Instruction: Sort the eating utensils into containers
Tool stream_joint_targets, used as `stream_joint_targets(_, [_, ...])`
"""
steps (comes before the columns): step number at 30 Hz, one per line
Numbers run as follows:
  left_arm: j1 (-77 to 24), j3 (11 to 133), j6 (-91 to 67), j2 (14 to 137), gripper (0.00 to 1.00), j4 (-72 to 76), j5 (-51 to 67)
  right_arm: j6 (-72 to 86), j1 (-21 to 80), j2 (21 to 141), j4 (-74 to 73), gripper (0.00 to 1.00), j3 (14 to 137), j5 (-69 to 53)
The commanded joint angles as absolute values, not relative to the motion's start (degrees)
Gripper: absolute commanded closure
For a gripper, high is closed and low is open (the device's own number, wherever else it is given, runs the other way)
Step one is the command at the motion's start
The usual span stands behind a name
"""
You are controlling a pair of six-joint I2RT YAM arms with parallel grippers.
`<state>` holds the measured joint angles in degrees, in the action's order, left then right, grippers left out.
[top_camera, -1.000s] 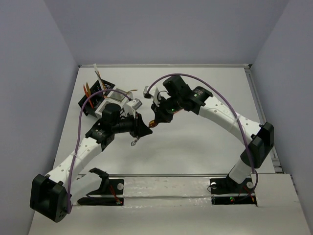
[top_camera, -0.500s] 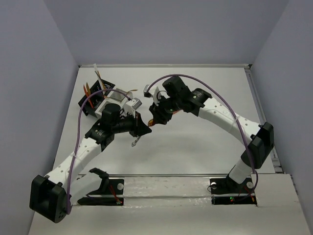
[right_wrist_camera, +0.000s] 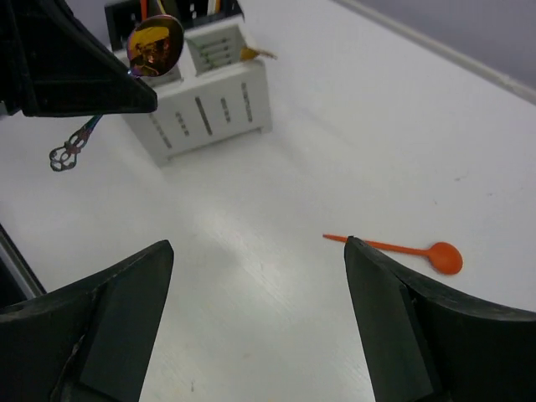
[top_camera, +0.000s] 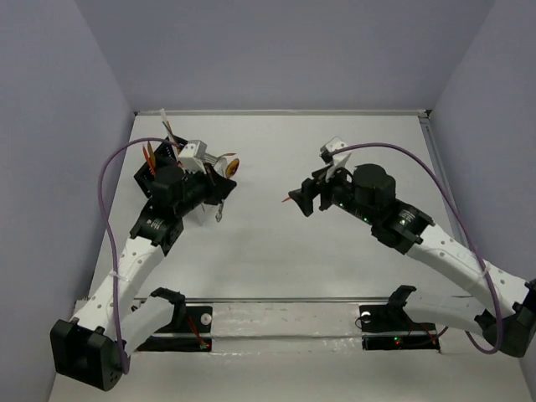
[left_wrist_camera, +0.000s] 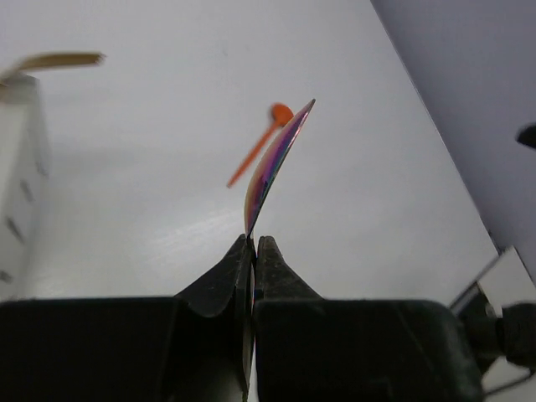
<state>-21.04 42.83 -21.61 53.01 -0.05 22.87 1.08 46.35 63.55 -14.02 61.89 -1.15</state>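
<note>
Left gripper (left_wrist_camera: 254, 243): you have it clamped shut on the gold spoon (right_wrist_camera: 155, 43), pinched along the stem. The bowl sits just beside the white caddy (right_wrist_camera: 209, 105), and the ornate handle end points out over the open worktop (right_wrist_camera: 276, 167).
Black caddy (right_wrist_camera: 121, 15): to the left of the white one and a little behind it, with thin orange and gold handles standing in it.
Right gripper (right_wrist_camera: 258, 243): your jaws stand wide, holding nothing.
Orange spoon (right_wrist_camera: 402, 249): flat on the worktop, well apart from both caddies. You see it mostly beyond the right gripper's fingers (right_wrist_camera: 394, 318), untouched.
</note>
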Motion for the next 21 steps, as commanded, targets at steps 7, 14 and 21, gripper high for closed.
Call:
stream_joint_targets(7, [-4.41,45.27,-28.66,50.88,0.94,17.13,3.88,13.0,46.14,51.07,8.25,0.13,42.12,8.7])
stream_joint_targets(14, [-3.08,41.49,-24.0,52.99,0.94,28.56,-6.06,14.33,46.14,49.13,12.65,0.14,37.53,7.03])
stream_joint_targets(21, [-3.08,38.95,-20.14,56.94,0.94,35.5,-9.83,15.56,46.14,48.52,15.82,0.15,34.72,6.59])
